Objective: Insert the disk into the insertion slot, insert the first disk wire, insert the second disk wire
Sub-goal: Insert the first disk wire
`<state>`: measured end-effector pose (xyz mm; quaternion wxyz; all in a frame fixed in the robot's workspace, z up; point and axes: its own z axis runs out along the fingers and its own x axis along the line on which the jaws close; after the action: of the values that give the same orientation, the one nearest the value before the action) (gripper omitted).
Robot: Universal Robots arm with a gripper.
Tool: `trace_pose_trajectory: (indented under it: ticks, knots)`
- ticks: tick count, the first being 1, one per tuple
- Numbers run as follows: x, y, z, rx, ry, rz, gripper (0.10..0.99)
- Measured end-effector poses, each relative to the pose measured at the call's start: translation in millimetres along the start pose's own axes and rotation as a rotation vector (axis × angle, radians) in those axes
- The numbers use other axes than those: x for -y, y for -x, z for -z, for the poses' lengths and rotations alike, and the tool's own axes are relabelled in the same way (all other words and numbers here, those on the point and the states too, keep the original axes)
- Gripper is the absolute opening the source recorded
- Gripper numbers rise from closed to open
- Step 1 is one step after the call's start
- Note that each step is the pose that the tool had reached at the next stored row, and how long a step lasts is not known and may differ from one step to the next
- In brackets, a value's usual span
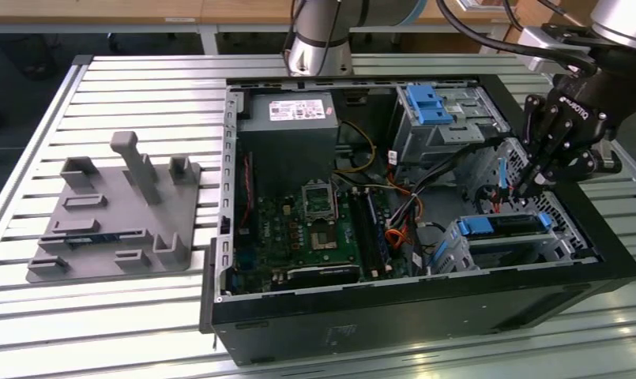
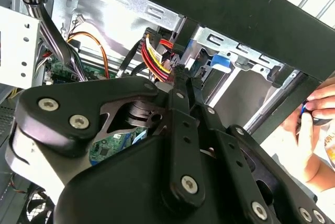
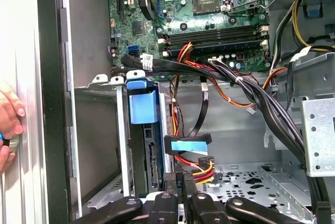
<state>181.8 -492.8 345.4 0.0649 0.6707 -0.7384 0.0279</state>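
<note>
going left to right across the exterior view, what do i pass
grey fixture → motherboard → orange cables → disk in its blue carrier

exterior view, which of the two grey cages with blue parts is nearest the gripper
The low cage holding the blue-framed disk, just below the gripper; the taller cage with the blue latch sits farther off.

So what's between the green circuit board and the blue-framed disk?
A bundle of black cables crosses between the circuit board and the disk, seen in the first wrist view.
</note>
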Motion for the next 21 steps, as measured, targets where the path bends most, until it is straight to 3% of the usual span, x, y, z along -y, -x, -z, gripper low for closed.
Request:
trace_pose_trajectory:
  ticks: [3,8,14,19,21]
  knots:
    - [0.0,0.0,-0.1,-0.0003,0.0,0.001,0.169]
    - [-0.9,0.1,-0.3,-0.004,-0.009,0.07,0.169]
    - [-4.3,-4.1,-1.3,-0.003,-0.01,0.071,0.169]
    - [-3.8,-9.0,-2.1,0.0259,-0.014,0.073,0.169]
    - [-3.7,-10.0,-2.4,0.0308,-0.018,0.078,0.169]
